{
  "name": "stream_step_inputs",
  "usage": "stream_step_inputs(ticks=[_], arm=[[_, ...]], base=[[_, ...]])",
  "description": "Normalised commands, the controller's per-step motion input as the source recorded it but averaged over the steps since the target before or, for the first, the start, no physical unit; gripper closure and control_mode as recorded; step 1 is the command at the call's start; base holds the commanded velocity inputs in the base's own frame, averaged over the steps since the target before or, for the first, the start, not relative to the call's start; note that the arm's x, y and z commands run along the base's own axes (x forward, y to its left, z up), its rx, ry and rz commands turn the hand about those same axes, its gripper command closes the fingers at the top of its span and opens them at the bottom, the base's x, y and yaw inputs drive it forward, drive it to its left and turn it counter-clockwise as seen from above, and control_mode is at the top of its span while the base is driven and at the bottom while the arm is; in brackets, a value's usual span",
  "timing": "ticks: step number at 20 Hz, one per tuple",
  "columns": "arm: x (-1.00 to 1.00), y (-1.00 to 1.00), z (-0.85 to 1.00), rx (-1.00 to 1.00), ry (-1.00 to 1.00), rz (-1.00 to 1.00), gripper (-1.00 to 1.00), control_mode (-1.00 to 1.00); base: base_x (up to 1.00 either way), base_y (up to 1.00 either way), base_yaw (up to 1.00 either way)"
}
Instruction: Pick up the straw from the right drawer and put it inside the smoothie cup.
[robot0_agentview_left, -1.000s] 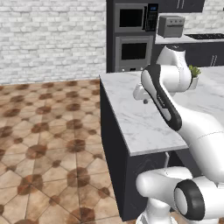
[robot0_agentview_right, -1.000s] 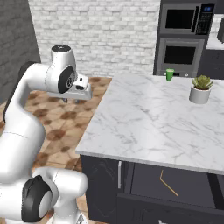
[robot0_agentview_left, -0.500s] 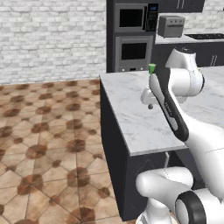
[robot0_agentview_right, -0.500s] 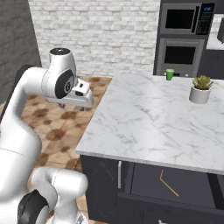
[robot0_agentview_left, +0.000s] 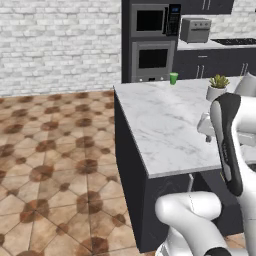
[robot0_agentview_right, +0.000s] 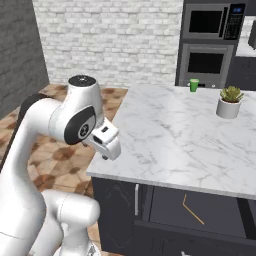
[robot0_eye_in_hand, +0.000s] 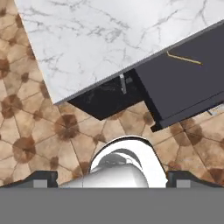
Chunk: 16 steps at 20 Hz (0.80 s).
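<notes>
The straw (robot0_agentview_right: 192, 209) lies flat on the floor of the open right drawer (robot0_agentview_right: 220, 222), below the front edge of the marble counter (robot0_agentview_right: 180, 135); in the hand view it shows as a thin tan line (robot0_eye_in_hand: 184, 58) with a short bend at one end. The smoothie cup (robot0_agentview_right: 194, 85) stands well apart from it, at the far edge of the counter near the wall ovens (robot0_agentview_right: 210, 45), with the potted plant (robot0_agentview_right: 229, 101) to one side of it.

The gripper (robot0_agentview_right: 111, 145) hangs over the floor beside the counter's near corner, its fingers wide apart and holding nothing.

Judgement on the step in hand: this is the approach to the straw. The hand should come down over the drawer clear of the counter lip, and turn so the fingers close across the straw rather than along it. A grip near the middle would likely keep so thin a stick from tipping. The drawer's front wall may obstruct a low, angled approach.

No brand, label or legible writing is visible on the appliances, cup or cabinets
</notes>
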Motion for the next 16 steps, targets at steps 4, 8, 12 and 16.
stream_step_inputs(ticks=[4,8,12,16], arm=[[-0.88,-1.0,-0.18,0.14,0.07,-0.42,-1.0,-1.0],[-0.71,-1.0,-0.16,0.18,0.13,-0.41,-1.0,-1.0],[-0.36,-1.0,-0.14,0.25,0.26,-0.49,-1.0,-1.0],[-0.16,-1.0,-0.51,0.16,0.27,-0.55,-1.0,-1.0]], base=[[0.0,0.0,0.0],[0.0,0.0,0.0],[0.0,0.0,0.0],[0.0,0.0,0.0]])
